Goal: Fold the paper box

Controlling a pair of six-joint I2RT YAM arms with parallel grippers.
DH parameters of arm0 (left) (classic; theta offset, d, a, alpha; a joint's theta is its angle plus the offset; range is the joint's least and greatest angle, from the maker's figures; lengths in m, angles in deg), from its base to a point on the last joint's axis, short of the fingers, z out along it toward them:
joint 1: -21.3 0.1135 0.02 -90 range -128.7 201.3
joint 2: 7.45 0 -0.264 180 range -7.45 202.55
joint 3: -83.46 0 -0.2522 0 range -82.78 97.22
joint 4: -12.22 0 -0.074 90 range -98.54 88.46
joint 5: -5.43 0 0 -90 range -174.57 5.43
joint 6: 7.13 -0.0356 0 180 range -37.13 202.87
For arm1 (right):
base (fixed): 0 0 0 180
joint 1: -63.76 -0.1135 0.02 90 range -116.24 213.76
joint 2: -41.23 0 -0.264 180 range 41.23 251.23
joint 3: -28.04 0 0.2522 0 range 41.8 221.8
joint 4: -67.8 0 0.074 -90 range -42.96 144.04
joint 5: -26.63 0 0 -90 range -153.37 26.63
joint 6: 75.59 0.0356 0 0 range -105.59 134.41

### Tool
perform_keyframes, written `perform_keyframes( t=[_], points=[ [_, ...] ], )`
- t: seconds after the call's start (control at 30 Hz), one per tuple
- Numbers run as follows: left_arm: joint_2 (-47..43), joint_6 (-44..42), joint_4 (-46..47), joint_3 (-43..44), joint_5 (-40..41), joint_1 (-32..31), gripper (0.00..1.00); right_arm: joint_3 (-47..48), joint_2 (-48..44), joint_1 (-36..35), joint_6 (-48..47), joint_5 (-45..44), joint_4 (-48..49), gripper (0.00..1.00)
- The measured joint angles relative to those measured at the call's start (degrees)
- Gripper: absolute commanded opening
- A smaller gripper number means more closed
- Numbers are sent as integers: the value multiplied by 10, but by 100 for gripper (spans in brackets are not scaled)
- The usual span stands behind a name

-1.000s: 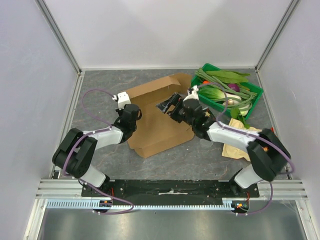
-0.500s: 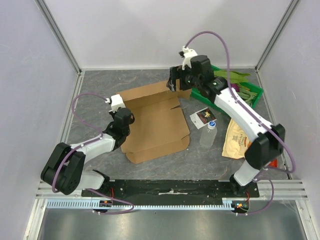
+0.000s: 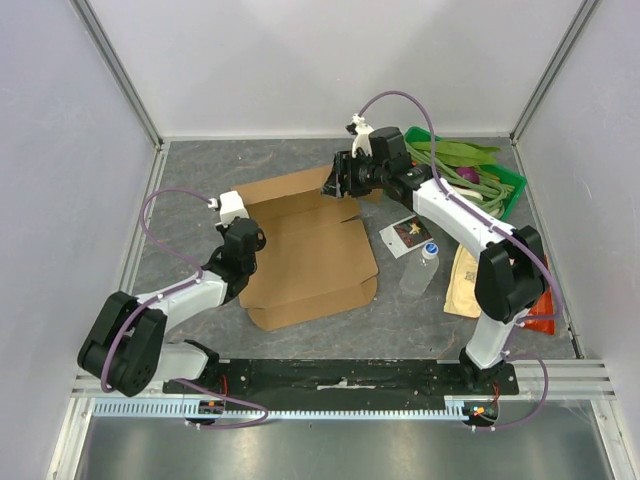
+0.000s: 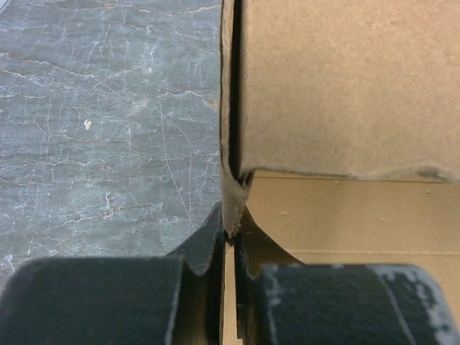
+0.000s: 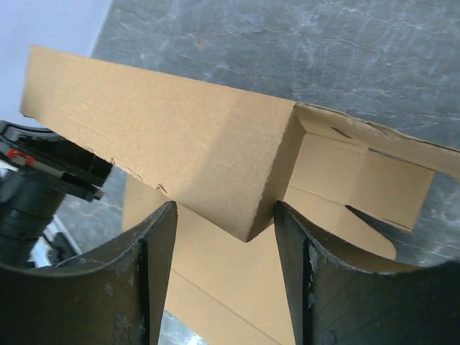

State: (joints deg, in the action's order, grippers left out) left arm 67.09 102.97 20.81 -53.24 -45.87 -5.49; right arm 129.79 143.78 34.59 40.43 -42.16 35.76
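Note:
The paper box is a brown cardboard blank lying mostly flat in the middle of the table. My left gripper is at its left edge. In the left wrist view the left gripper is shut on a thin upright cardboard edge of the paper box. My right gripper is at the box's far right corner. There a folded, raised corner of the paper box pokes between the spread fingers of the right gripper, which is open around it.
A green bin of vegetables stands at the far right. A plastic bottle and a small printed card lie right of the box. A tan snack bag lies beside the right arm. White walls enclose the table.
My right gripper has moved from the middle of the box to its far right corner, and its jaws have narrowed. The box has shifted a little to the left. The bottle and card are now uncovered.

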Motion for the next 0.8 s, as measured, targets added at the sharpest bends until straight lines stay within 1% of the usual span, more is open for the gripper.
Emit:
perform_keyframes(
  t=[0.03, 0.07, 0.2, 0.3, 0.33, 0.43, 0.47, 0.6, 0.63, 0.7, 0.73, 0.77, 0.8],
  points=[
    [-2, 0, 0, -1, -1, 1, 2, -12, -3, 4, 17, 11, 21, 69],
    [-3, 0, 0, -1, -2, 1, 2, -24, -6, 8, 32, 21, 39, 78],
    [-10, 0, 0, -5, -4, 1, 2, -85, -19, 39, 113, 70, 137, 79],
    [-17, 0, 0, -13, -9, 1, 2, -112, -20, 62, 167, 98, 195, 79],
    [-20, 0, 0, -16, -11, 1, 2, -120, -20, 69, 185, 106, 214, 78],
    [-23, 0, 0, -18, -14, 1, 2, -125, -20, 78, 224, 117, 252, 69],
    [-24, 0, 0, -18, -15, 1, 2, -125, -20, 78, 234, 120, 263, 64],
    [-29, 0, 0, -19, -15, 1, 2, -125, -20, 71, 256, 125, 282, 58],
    [-30, 0, 0, -19, -15, 1, 2, -125, -20, 68, 260, 124, 282, 49],
    [-35, 0, 0, -19, -15, 1, 2, -126, -20, 62, 266, 124, 284, 37],
    [-36, 0, 0, -19, -14, 1, 2, -129, -20, 57, 275, 123, 292, 18],
    [-37, 0, 0, -20, -14, 1, 2, -132, -20, 54, 281, 123, 303, 7],
    [-38, 0, 0, -20, -14, 2, 2, -141, -20, 50, 299, 123, 324, 0]
  ],
)
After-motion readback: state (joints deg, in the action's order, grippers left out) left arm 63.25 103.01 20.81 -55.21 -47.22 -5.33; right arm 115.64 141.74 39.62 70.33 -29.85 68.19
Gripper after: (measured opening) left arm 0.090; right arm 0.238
